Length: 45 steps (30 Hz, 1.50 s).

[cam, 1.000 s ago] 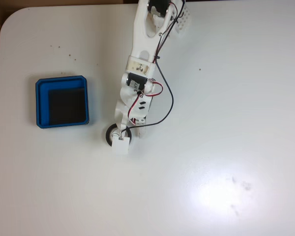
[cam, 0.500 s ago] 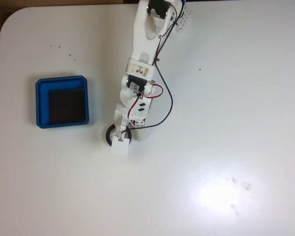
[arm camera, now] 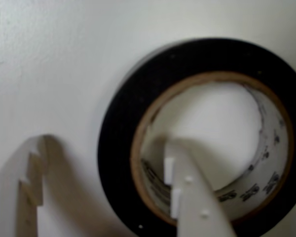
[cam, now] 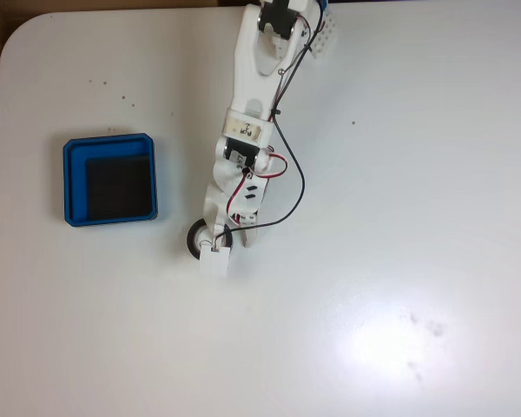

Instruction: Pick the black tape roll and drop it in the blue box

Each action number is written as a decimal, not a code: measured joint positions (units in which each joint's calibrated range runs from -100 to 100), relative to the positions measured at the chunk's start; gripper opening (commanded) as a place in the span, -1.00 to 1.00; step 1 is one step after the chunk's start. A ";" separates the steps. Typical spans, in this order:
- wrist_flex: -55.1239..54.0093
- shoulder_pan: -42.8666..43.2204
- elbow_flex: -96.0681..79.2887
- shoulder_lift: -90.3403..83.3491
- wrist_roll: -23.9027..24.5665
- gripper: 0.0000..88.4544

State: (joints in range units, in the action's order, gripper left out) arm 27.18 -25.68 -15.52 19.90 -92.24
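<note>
The black tape roll (cam: 194, 239) lies flat on the white table, right of the blue box (cam: 67, 184), with my arm's white wrist covering most of it in the fixed view. In the wrist view the black tape roll (arm camera: 119, 148) has a tan core and fills the right side. My gripper (arm camera: 106, 148) is open and straddles the roll's left wall. One finger (arm camera: 190, 197) stands inside the core and the other finger (arm camera: 24, 187) stands outside, clear of the black band. My gripper (cam: 210, 243) sits right over the roll. The box holds nothing.
The white table (cam: 399, 261) has a rounded corner at the upper left, with brown floor beyond it. My arm (cam: 252, 95) comes down from the top edge, trailing a black cable (cam: 300, 178) on its right. A glare patch marks the lower right.
The arm has shifted very slightly downward in the fixed view over the roll. Roll and box stay where they were.
</note>
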 measured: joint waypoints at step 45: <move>-0.08 -0.10 0.00 0.08 0.00 -0.94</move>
State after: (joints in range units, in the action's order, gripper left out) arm 27.09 -25.78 -15.52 19.98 -92.24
